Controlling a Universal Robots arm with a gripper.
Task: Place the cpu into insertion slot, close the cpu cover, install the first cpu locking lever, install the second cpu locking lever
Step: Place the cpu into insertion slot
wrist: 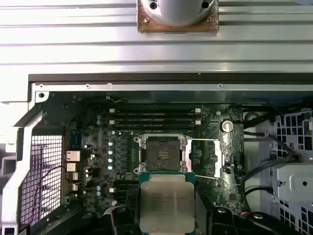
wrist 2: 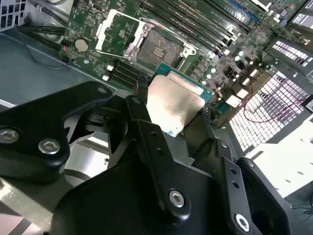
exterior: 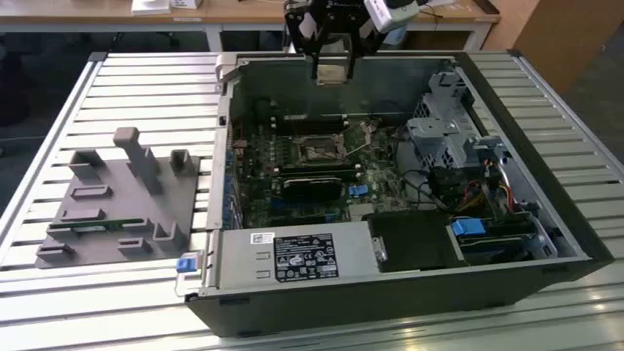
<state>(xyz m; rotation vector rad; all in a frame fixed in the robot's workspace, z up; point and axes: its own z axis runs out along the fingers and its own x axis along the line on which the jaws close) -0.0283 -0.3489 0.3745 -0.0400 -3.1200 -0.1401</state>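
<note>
We see the open computer case [exterior: 390, 292] lying beneath the fingers [wrist 2: 142, 112], set on a slatted metal table [exterior: 146, 88]. Just beyond the fingertips run long memory slots [wrist: 155, 115], and a coin cell [wrist 2: 81, 45] sits off to one side. Well apart from them, outside the case, stands a grey fixture tray [exterior: 117, 212].

The gripper [wrist 2: 172, 105] pinches the chip [wrist 2: 177, 100], and its black fingers [wrist 2: 145, 123] cover both pinched edges. The chip's end nearest the gripper's body runs off the first wrist view. Below the gripper, the socket [exterior: 317, 152] is too small in the exterior view to make out inside. The arm [exterior: 337, 13] is cut off there.
</note>
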